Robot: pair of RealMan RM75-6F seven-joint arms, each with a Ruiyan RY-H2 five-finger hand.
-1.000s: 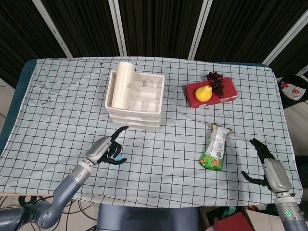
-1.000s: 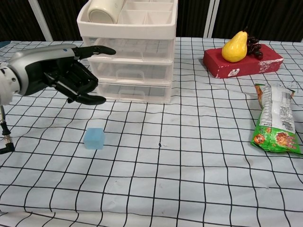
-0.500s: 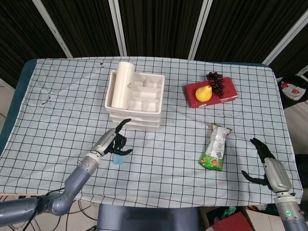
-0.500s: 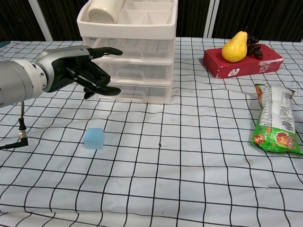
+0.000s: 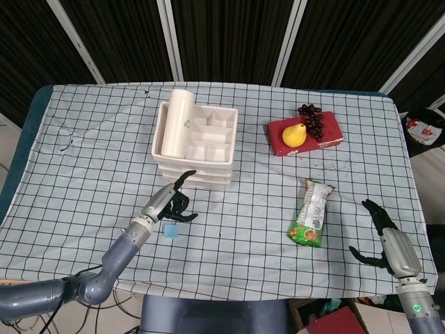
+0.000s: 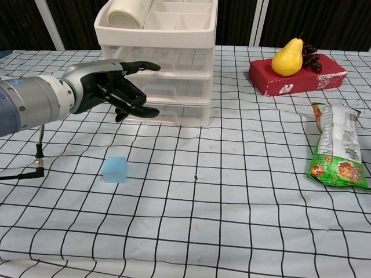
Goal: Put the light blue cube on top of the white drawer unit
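Grey-and-black left robot hand up off the cloth, fingers spread and lightly curled, gripping nothing, touching nothing; hanging just in front of the white drawer unit, thumb stretched toward its drawer fronts. Right robot hand raised above the near right edge of the surface, fingers apart, empty too. Light blue cube flat on the checked cloth, near the left robot hand and below it in the chest view, apart from the fingers, squared roughly to the grid lines; no long axis to speak of, equal on every side. One cube only. One drawer unit, three clear drawers stacked, open tray on top split into compartments. One cream cylinder lying lengthwise in the tray's left compartment. One red box to the right, carrying one yellow pear and one bunch of dark grapes. One green snack bag flat on the cloth, nearer the right robot hand.
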